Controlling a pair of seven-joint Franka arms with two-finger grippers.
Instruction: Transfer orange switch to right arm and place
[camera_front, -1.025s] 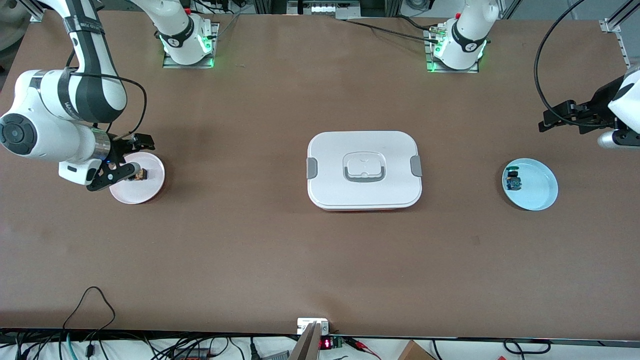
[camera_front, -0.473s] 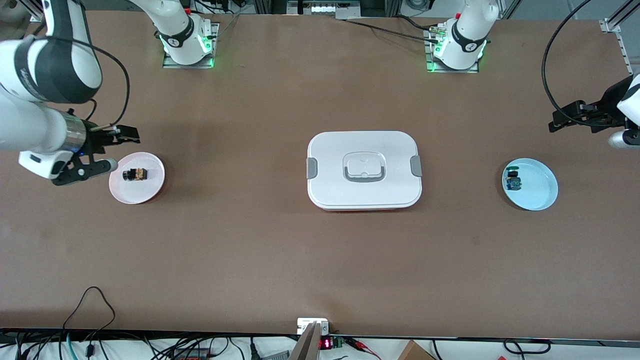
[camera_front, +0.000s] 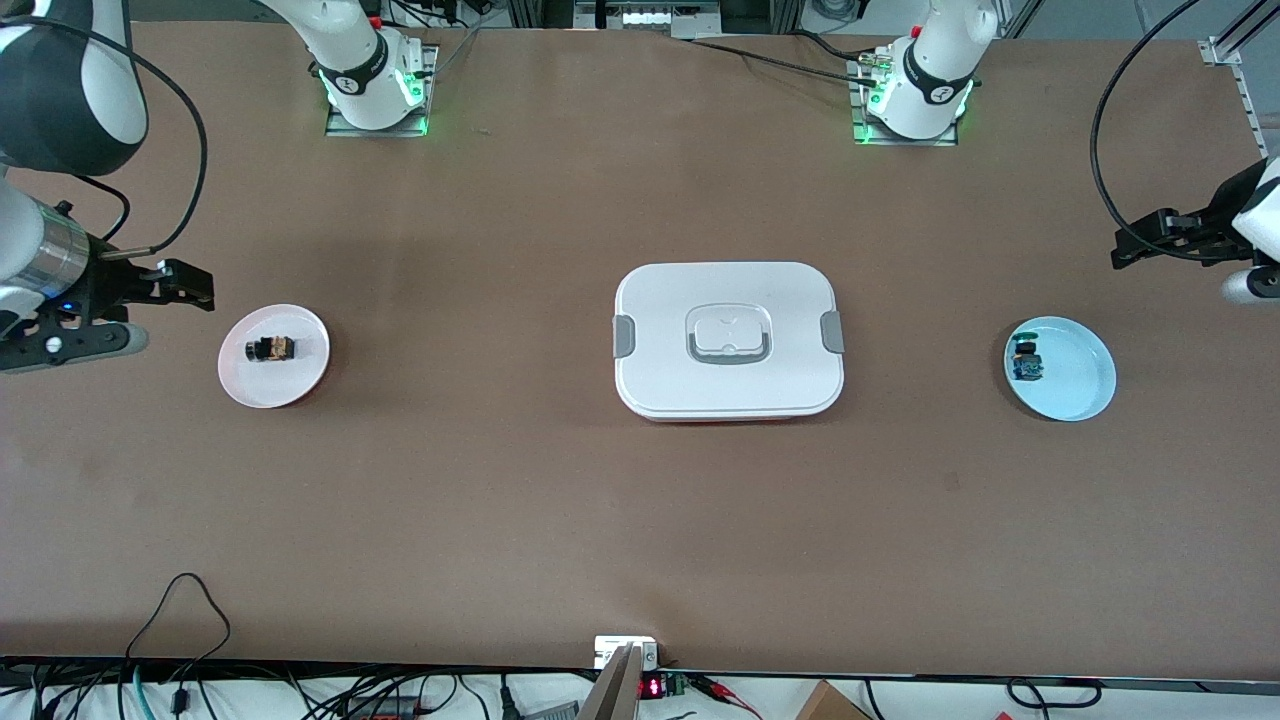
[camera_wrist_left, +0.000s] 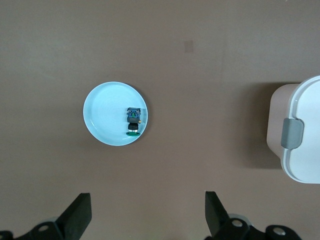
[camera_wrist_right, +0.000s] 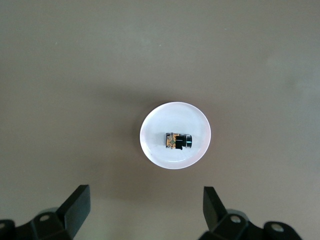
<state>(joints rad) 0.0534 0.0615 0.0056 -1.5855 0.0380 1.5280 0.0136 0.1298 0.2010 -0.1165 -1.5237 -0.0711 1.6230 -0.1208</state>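
Note:
The orange switch lies on its side on a small pink plate toward the right arm's end of the table. It also shows in the right wrist view, on the plate. My right gripper hangs open and empty over the bare table beside that plate, at the table's end; in its wrist view the gripper is wide open. My left gripper hangs open and empty over the table at the left arm's end, and its wrist view shows nothing between the fingers.
A light blue plate toward the left arm's end holds a black switch with green and blue parts; both show in the left wrist view. A white lidded box stands at the table's middle.
My right gripper has risen and pulled away from the pink plate toward the table's end, leaving the orange switch on the plate. My left gripper has drifted slightly toward its own end.

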